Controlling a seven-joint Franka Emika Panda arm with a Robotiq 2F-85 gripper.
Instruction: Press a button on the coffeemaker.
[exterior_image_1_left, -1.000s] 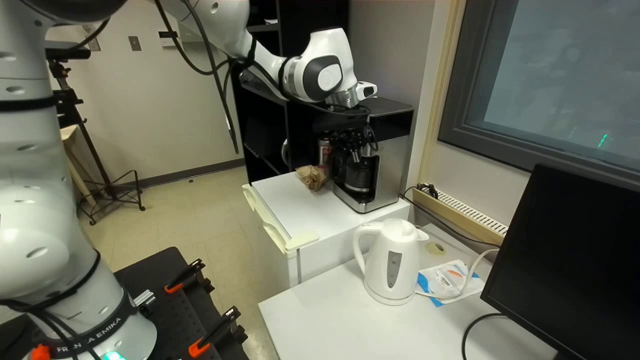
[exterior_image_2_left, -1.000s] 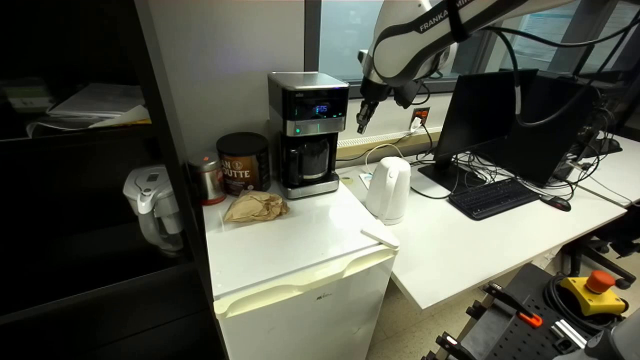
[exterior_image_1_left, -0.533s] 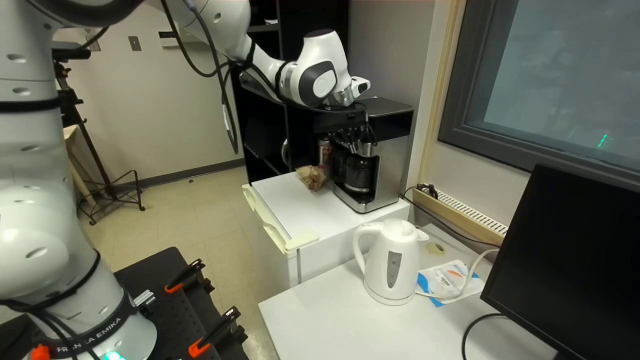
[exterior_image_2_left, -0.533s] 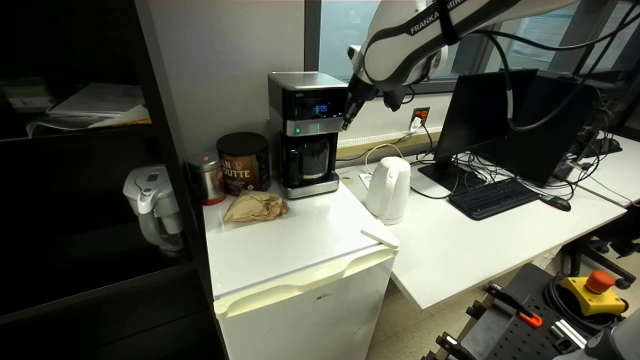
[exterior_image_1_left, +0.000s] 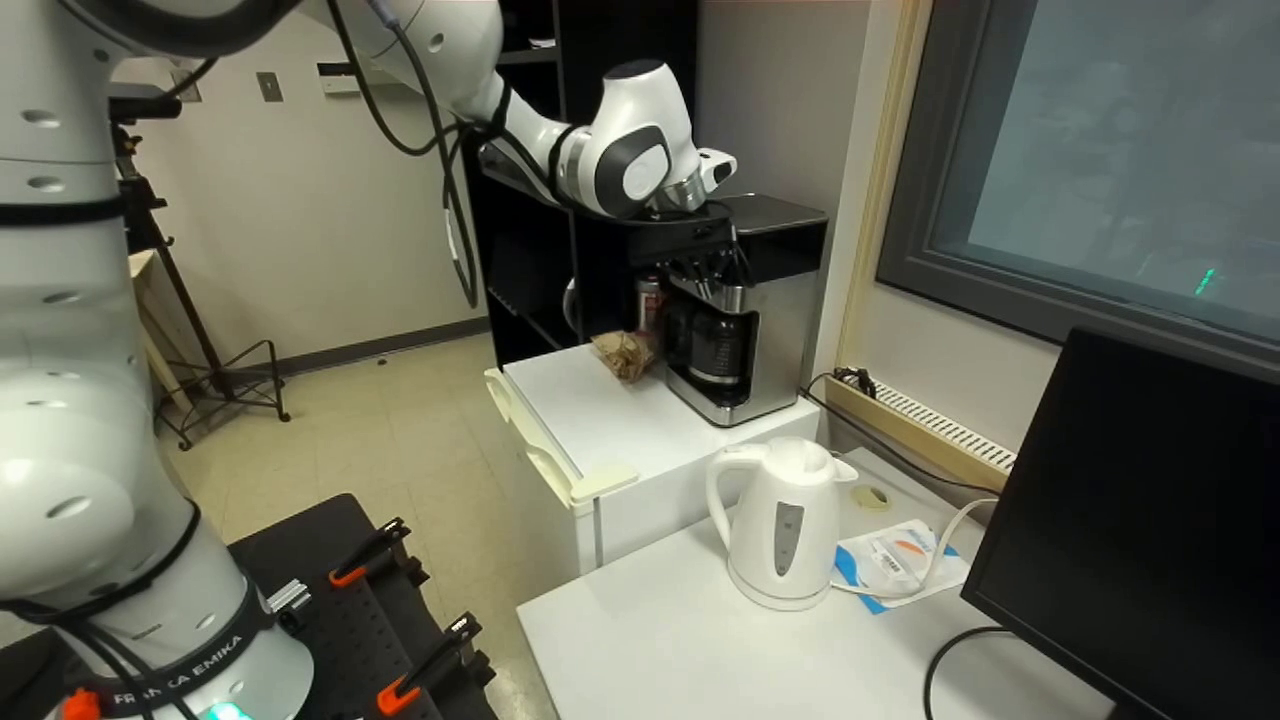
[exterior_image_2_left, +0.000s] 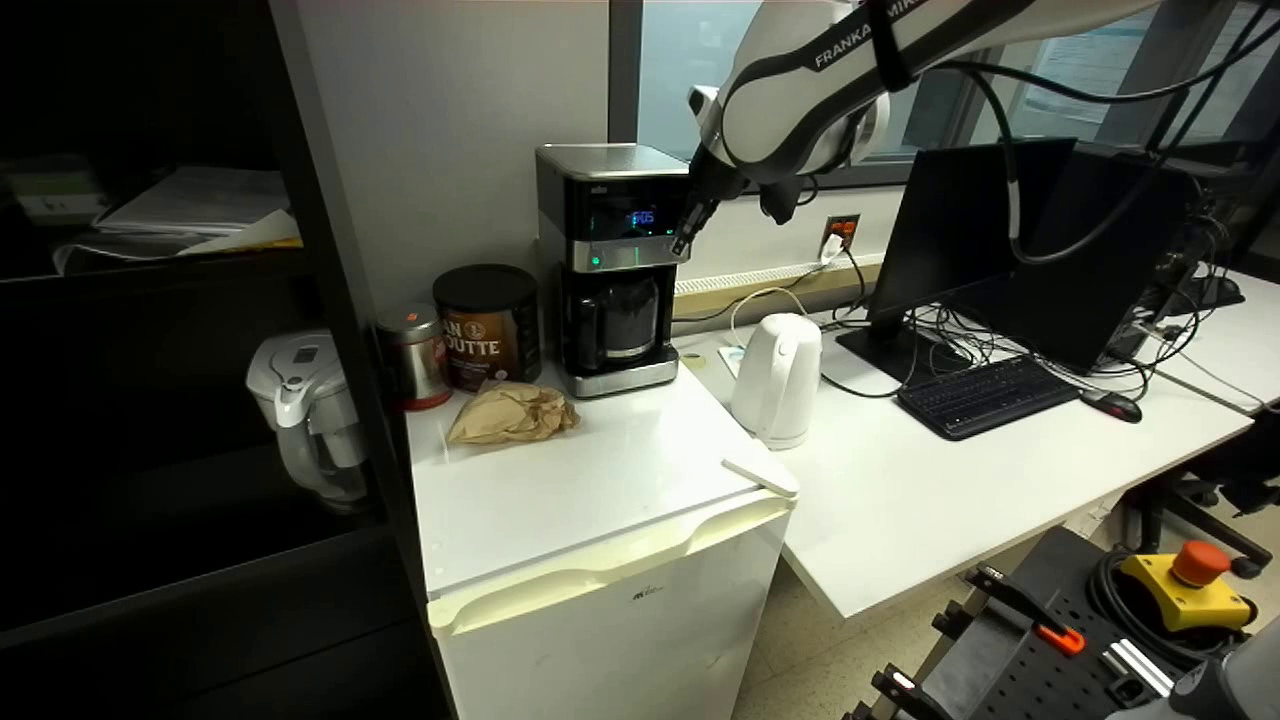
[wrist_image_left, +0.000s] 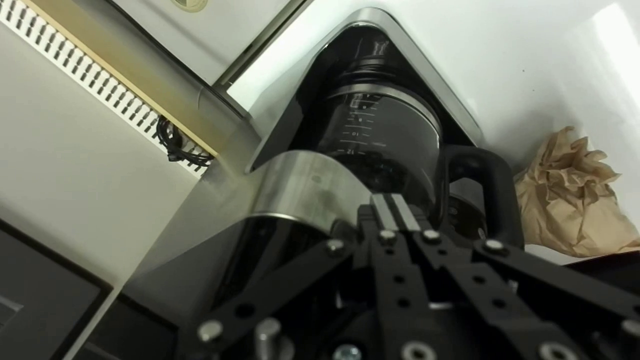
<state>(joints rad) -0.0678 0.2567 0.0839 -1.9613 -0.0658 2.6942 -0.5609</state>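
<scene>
The coffeemaker (exterior_image_2_left: 605, 205) is a tall black and silver machine with a lit blue display and a green light on its silver band. It shows in both exterior views, also from the side (exterior_image_1_left: 785, 320). Its dark glass carafe (wrist_image_left: 385, 130) stands inside it, upright. My gripper (exterior_image_2_left: 681, 244) is at the right end of the silver band, pointing down and tilted. In the wrist view the fingertips (wrist_image_left: 395, 212) are together with nothing between them, beside the silver band (wrist_image_left: 305, 185). I cannot tell whether they touch the machine. The panel buttons are hidden in the wrist view.
A white kettle (exterior_image_2_left: 775, 380) stands on the desk to the right of the white fridge top (exterior_image_2_left: 580, 500). A brown paper bag (exterior_image_2_left: 512, 412), a dark coffee can (exterior_image_2_left: 488, 330) and a metal canister (exterior_image_2_left: 415, 360) stand left of the machine. Monitors (exterior_image_2_left: 965, 230) are further right.
My gripper has moved from the air beside the coffeemaker toward it, leftward and slightly up in an exterior view, and now overlaps the right end of the front panel. The coffeemaker has not moved.
</scene>
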